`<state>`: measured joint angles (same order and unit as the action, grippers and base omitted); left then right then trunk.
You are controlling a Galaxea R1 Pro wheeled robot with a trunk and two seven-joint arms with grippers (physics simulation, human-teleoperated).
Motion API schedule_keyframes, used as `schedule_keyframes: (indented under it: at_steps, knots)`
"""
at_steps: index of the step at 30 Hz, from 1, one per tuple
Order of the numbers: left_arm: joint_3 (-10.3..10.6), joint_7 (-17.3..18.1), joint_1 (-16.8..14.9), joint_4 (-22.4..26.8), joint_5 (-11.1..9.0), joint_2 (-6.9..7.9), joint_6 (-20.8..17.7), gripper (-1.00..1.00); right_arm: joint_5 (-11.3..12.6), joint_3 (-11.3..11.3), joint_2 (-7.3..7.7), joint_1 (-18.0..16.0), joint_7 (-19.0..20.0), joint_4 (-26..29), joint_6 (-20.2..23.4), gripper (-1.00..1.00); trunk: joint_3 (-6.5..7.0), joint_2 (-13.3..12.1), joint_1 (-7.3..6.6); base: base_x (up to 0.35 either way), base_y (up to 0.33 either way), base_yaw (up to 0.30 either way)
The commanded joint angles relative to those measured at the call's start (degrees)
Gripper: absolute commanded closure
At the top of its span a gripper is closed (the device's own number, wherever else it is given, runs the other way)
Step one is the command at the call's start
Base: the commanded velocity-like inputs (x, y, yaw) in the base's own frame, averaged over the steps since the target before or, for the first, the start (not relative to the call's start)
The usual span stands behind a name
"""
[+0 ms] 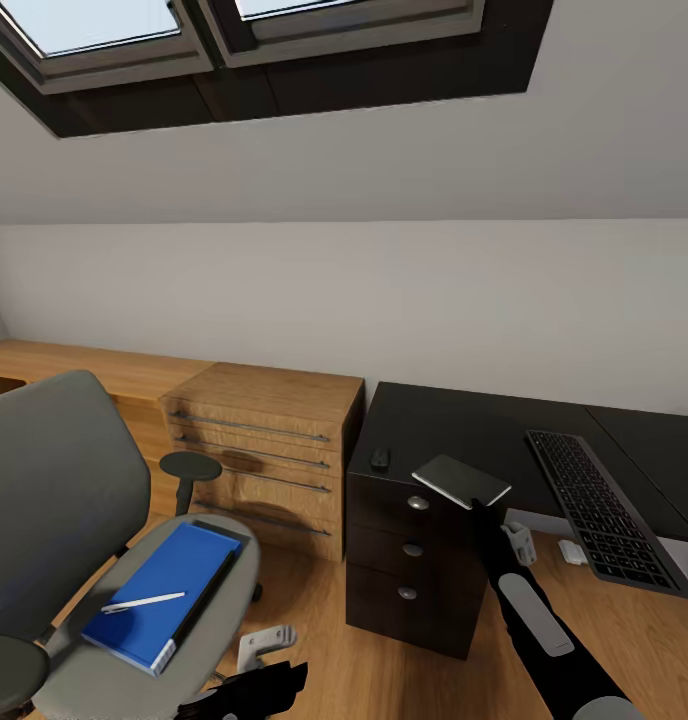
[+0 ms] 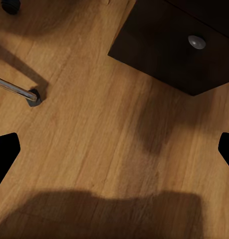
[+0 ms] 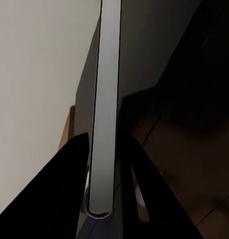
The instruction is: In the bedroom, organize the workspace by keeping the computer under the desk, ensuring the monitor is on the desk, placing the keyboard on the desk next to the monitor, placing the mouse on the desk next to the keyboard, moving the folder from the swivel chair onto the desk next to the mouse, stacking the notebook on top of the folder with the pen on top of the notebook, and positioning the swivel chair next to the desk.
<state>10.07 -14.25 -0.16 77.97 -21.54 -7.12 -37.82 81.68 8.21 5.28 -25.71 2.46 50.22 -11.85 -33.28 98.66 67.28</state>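
The swivel chair [image 1: 74,520] is cut off by the head view's left and lower edges, its base mostly out of sight. The keyboard [image 1: 604,510] overhangs the desk [image 1: 464,430], whose top runs off the right edge. A small dark object [image 1: 380,458] on the desk is too small to identify. The left gripper [image 2: 114,149] shows just two dark fingertips [image 2: 4,149] at the wrist picture's edges. A white object [image 1: 572,551] beneath the keyboard is partly hidden.
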Motion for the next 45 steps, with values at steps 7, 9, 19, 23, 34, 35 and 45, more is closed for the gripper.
schedule_keyframes:
  at_steps: [7, 9, 19, 23, 34, 35, 45]
  knots:
    - [0.1, -0.4, 0.0, 0.1, -0.6, 0.00, -0.2, -1.00, 0.6, 0.3, 0.16, 0.0, 0.4, 0.0, -0.5, 1.00, -0.05, 0.0, 0.00, 0.000, 0.000, 0.000]
    - [0.0, -0.3, 0.0, 0.1, -0.6, 0.00, -0.2, -1.00, 0.6, 0.3, 0.17, 0.0, 0.4, 0.0, -0.5, 1.00, -0.05, 0.0, 0.00, 0.000, 0.000, 0.000]
    - [0.1, -0.2, 0.0, 0.0, -0.5, 0.15, -0.2, -1.00, 0.6, 0.3, 0.19, 0.0, 0.5, -0.1, -0.5, 1.00, -0.05, 0.0, 0.00, 0.067, 0.000, 0.000]
    - [0.2, -0.3, 0.0, -0.1, -0.5, 0.17, -0.2, -1.00, 0.6, 0.4, 0.18, 0.0, 0.5, -0.6, -0.5, 1.00, -0.05, 0.0, 0.00, 0.046, 0.000, 0.000]
    - [0.2, -0.4, 0.0, -0.1, -0.5, 0.03, -0.2, -1.00, 0.6, 0.3, 0.17, 0.0, 0.4, -0.9, -0.5, 1.00, -0.41, 0.8, 0.44, 0.007, 0.000, 0.000]
    - [0.2, -0.5, 0.0, -0.1, -0.5, -0.07, -0.2, -1.00, 0.6, 0.3, 0.17, 0.0, 0.5, -0.9, -0.5, 1.00, -0.59, 1.2, 0.66, 0.000, 0.000, 0.000]
    - [0.2, -0.5, 0.0, -0.1, -0.5, -0.08, -0.2, -1.00, 0.6, 0.3, 0.17, 0.0, 0.4, -0.9, -0.5, 1.00, -1.13, 2.4, 1.31, 0.000, 0.000, 0.000]
